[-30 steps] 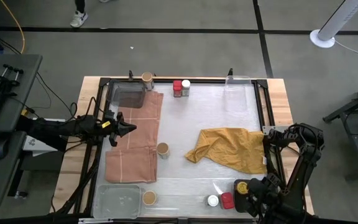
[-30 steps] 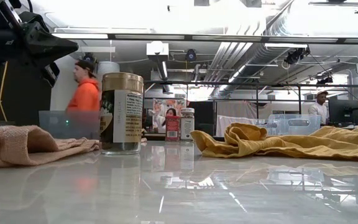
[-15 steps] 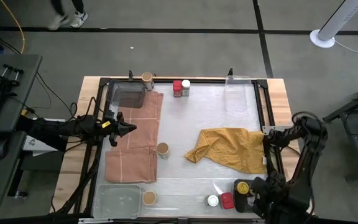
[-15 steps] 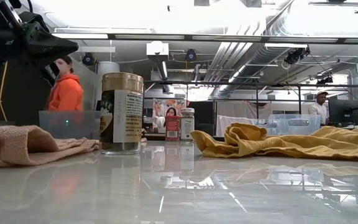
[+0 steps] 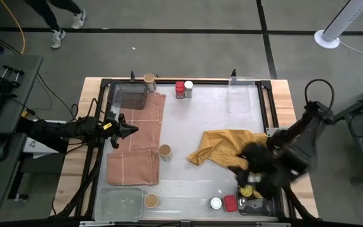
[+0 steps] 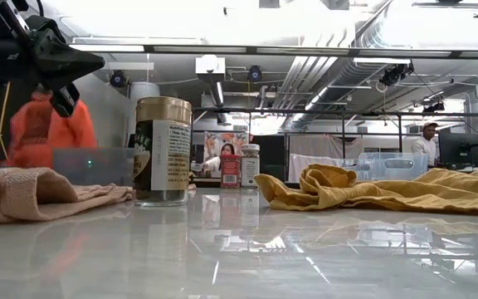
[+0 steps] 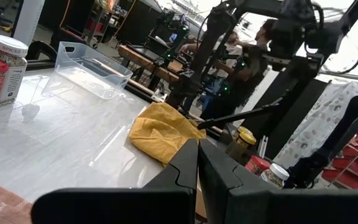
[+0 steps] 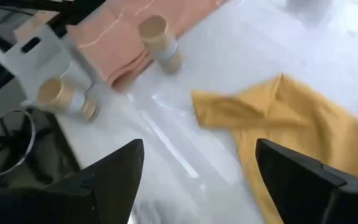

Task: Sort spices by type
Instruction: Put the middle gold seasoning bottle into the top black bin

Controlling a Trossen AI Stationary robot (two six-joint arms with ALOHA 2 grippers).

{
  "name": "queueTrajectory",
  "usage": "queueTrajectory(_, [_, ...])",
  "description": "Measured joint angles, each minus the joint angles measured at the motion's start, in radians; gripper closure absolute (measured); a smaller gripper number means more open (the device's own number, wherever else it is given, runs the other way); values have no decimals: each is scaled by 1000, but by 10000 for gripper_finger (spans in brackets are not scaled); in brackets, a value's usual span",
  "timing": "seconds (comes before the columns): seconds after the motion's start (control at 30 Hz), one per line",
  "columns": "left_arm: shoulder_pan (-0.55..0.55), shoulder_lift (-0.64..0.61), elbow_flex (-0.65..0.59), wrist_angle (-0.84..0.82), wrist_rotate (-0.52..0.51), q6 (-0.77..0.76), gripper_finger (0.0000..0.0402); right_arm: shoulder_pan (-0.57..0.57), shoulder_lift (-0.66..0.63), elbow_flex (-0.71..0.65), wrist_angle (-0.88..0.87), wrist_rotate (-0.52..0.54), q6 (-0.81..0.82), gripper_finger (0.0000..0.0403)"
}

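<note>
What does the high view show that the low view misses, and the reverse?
Only the high view shows the right claw, open above the mustard cloth's near edge, a tan-lidded jar beside the near-left clear tray, and the white-lidded and red-lidded jars. Only the low view shows a person in orange in the room behind. Both share the tan-lidded jar beside the pink cloth.

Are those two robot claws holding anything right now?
No. The left gripper is shut on nothing, above the pink cloth. The right gripper has its fingers open and empty over the yellow cloth.
</note>
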Motion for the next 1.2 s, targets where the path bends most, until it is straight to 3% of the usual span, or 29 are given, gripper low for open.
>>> queueTrajectory(0.27, [0, 0, 0, 0, 0, 0, 402, -318, 71, 0, 582, -267, -470, 98])
queueTrajectory(0.37, [0, 0, 0, 0, 0, 0, 401, -377, 83, 0, 786, -372, -549, 98])
queueTrajectory(0.47, [0, 0, 0, 23, 0, -32, 401, -415, 82, 0, 911, -403, -554, 98])
queueTrajectory(0.63, [-1, 0, 0, 149, -16, -305, 401, -452, 83, 0, 983, -407, -514, 98])
queueTrajectory(0.87, [-1, 23, 10, 278, -138, -468, 395, -458, 83, -1, 984, -416, -506, 98])
queueTrajectory(1.0, [-1, 117, 114, 307, -99, -368, 354, -457, 83, -1, 981, -445, -540, 98])
queueTrajectory(1.2, [-1, 395, 391, 199, 80, -159, 242, -467, 67, -1, 956, -482, -603, 98])
